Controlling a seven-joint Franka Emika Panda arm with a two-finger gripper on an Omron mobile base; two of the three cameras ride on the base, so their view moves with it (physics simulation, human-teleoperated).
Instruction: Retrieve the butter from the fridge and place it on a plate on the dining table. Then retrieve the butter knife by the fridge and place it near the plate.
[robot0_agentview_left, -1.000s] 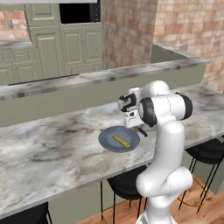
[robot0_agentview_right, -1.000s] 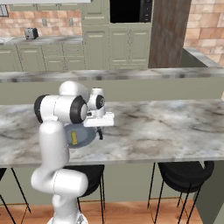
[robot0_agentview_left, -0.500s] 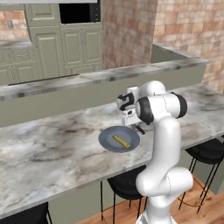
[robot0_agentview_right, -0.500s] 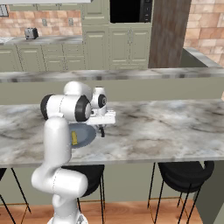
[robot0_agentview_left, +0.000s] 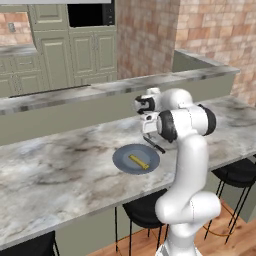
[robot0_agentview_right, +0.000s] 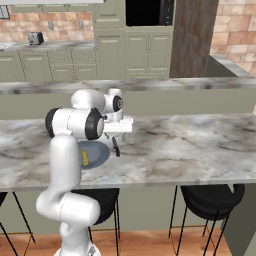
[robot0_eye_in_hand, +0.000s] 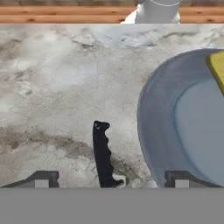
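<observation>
Slim black butter knife (robot0_eye_in_hand: 104, 155) lies flat on grey-white veined marble counter (robot0_eye_in_hand: 57, 87), below the tips of the claw (robot0_eye_in_hand: 109, 179), whose fingers stand wide apart, gripping nothing. Round blue-grey plate (robot0_eye_in_hand: 162, 118) sits just beside knife, w/ thin yellow butter stick (robot0_agentview_left: 139, 161) on it. Black round stools (robot0_agentview_right: 210, 192) below; brick wall (robot0_agentview_left: 200, 30) and green cabinets (robot0_agentview_right: 145, 45) beyond.

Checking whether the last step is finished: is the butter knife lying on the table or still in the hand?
Lying on the dining table: the butter knife rests flat beside the plate, below the hand's spread fingertips, untouched.
</observation>
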